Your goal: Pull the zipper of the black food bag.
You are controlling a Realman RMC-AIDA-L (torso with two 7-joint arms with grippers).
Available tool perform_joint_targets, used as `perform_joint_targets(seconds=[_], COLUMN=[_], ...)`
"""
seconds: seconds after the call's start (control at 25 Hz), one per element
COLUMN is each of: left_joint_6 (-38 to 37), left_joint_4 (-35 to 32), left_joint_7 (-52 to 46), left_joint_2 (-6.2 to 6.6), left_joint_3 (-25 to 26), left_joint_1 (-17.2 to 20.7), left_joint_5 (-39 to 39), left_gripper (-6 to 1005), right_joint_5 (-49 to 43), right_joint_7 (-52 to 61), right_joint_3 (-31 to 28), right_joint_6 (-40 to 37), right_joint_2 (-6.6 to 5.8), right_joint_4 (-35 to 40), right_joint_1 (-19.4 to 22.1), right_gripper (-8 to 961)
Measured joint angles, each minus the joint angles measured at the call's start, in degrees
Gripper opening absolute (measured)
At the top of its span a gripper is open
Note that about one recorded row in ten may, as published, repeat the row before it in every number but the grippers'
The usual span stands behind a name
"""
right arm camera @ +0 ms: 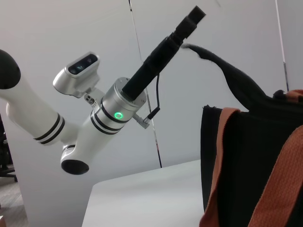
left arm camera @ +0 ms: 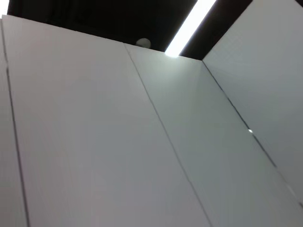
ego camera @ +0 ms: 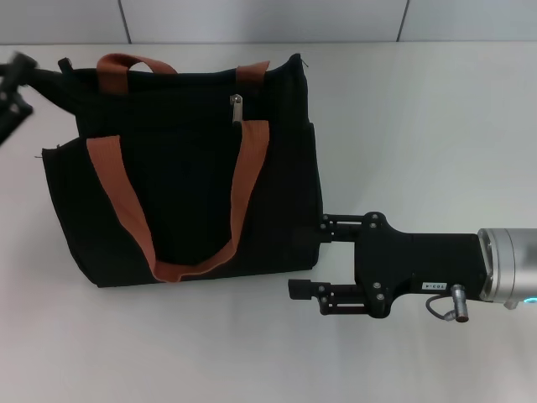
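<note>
The black food bag (ego camera: 185, 193) lies on the white table, its two orange-brown handles (ego camera: 243, 185) facing me. The silver zipper pull (ego camera: 237, 109) sits on the zip line near the bag's upper middle-right. My left gripper (ego camera: 15, 80) is at the bag's upper left corner and is open, not holding that corner's fabric; in the right wrist view the fabric rises to a point. My right gripper (ego camera: 312, 256) is open at the bag's right side by the lower corner, its upper finger touching the side. The bag also shows in the right wrist view (right arm camera: 236, 156).
The white table (ego camera: 419, 126) stretches to the right of and in front of the bag. A grey panelled wall (ego camera: 252, 17) runs behind. The left wrist view shows only wall panels and a ceiling light (left arm camera: 189, 23).
</note>
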State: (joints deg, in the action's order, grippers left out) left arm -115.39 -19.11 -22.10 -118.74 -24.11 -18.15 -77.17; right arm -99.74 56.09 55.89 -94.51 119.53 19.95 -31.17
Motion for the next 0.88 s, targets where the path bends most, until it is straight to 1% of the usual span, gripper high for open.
perform_joint_targets(seconds=[0.16,0.32,0.4,0.52,0.6,0.64,0.68,0.72,0.8,0.88], left_joint_6=[0.00,-0.08,-0.10,-0.07,-0.03,0.00,0.00,0.06,0.10,0.38], left_joint_4=[1.23,-0.24,-1.95,-4.44,-6.17,-7.26,-7.26,-8.08,-8.10,-7.87], left_joint_7=[0.51,-9.06,-15.27,-23.07,-26.29,-27.83,-27.83,-29.94,-31.50,-33.35], left_joint_2=[0.05,0.38,0.48,0.69,1.17,1.71,1.71,2.74,3.37,3.97], left_joint_3=[-0.41,-3.18,-5.73,-11.06,-16.45,-20.72,-20.72,-26.65,-29.60,-30.99], left_joint_1=[0.16,-0.02,-0.29,-0.58,-0.64,-0.64,-0.64,-0.76,-1.16,-2.10], left_joint_5=[2.63,3.29,3.31,2.99,2.40,1.86,1.86,0.12,-2.11,-8.03], left_gripper=[829,829,828,828,828,828,828,828,827,827], right_joint_5=[0.00,0.00,0.00,0.00,-0.08,-0.11,-0.15,-0.23,-0.26,-0.33], right_joint_7=[0.00,0.06,0.07,0.12,0.12,0.12,0.07,-0.65,-1.13,-1.87], right_joint_3=[0.00,0.00,0.00,0.00,0.00,0.00,0.01,0.06,0.07,0.12], right_joint_6=[0.17,0.78,0.86,1.23,1.44,1.44,1.19,0.20,-0.45,-1.77], right_joint_2=[0.00,0.00,0.00,0.00,0.00,0.00,0.00,0.00,0.00,0.00], right_joint_4=[0.00,0.00,0.00,0.00,0.00,0.00,0.00,0.00,0.00,-0.05], right_joint_1=[-0.12,-0.14,-0.14,-0.23,-0.27,-0.28,-0.26,-0.12,-0.02,0.19], right_gripper=[678,678,678,678,678,678,678,678,678,678])
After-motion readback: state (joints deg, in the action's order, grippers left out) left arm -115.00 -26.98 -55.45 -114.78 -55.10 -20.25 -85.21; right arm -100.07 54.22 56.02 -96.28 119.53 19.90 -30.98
